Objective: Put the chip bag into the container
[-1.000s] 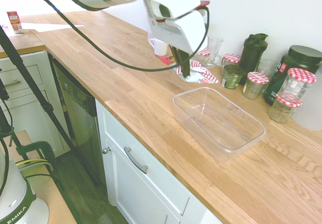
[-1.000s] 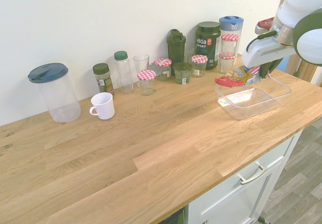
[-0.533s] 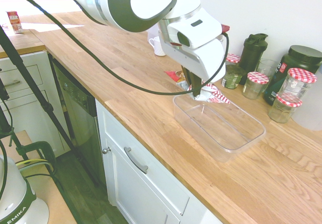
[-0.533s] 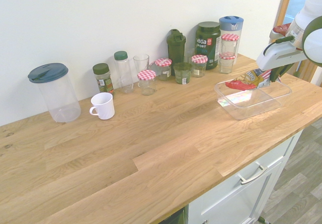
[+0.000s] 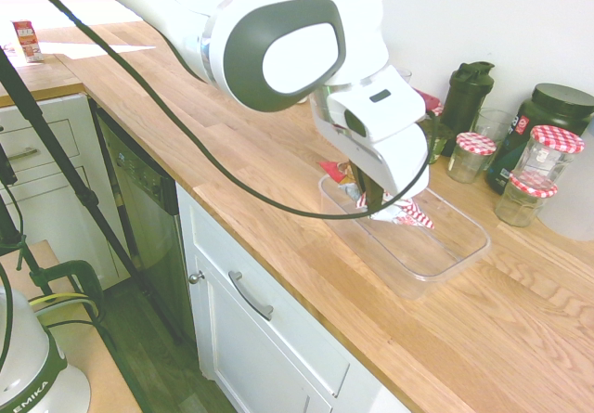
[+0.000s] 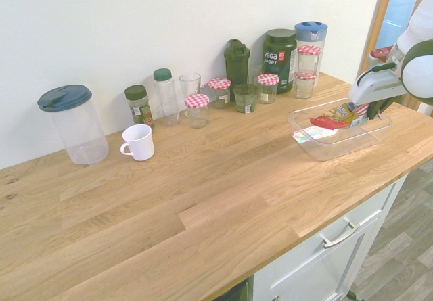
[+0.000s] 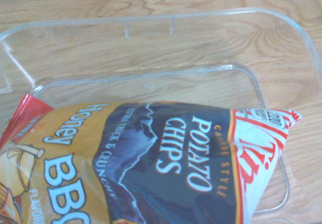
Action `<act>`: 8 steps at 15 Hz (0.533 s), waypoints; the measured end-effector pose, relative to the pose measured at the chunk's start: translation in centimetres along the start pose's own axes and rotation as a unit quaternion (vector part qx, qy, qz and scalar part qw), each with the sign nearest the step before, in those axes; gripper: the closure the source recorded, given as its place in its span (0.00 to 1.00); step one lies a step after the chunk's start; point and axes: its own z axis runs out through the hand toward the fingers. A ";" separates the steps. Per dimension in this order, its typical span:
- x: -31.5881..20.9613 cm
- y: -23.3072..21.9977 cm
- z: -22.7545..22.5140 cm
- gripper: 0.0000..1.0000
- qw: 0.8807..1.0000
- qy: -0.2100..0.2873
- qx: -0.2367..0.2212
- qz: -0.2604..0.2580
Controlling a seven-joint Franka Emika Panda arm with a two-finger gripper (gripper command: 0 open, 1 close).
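Lowered and carried further over the clear rectangular plastic tub (image 5: 486, 243) since the earlier frames, the Honey BBQ potato chip bag (image 7: 171, 158) is now held beneath the claw (image 5: 373, 209). The claw is clenched on the bag, which is gripped nearer its red-and-white striped end. The yellow-orange part and red corner are stretched out to one side of the claw. By the tub's rim the bag is surrounded in the wrist view; whether the tub's floor is touched by it cannot be told. Near the claw, toward the wall, glass jars with red-checked lids (image 5: 471, 153), a dark green shaker bottle (image 5: 467, 97) and a black Vega Sport canister (image 6: 279, 61) are lined up. Well apart from the claw, a white mug (image 6: 139, 143) and a clear pitcher with a dark blue lid (image 6: 81, 132) are seen on the wooden worktop (image 6: 169, 199).
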 end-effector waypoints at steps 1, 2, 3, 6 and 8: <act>0.0 -0.1 0.6 1.00 1.000 -0.001 -0.001 -0.001; 0.0 -0.2 1.1 1.00 1.000 -0.003 -0.003 -0.002; 0.1 -0.3 1.4 1.00 1.000 -0.004 -0.005 -0.002; 0.7 -0.4 1.9 1.00 1.000 -0.004 -0.010 -0.001; 0.9 -0.6 2.2 1.00 1.000 -0.004 -0.013 -0.002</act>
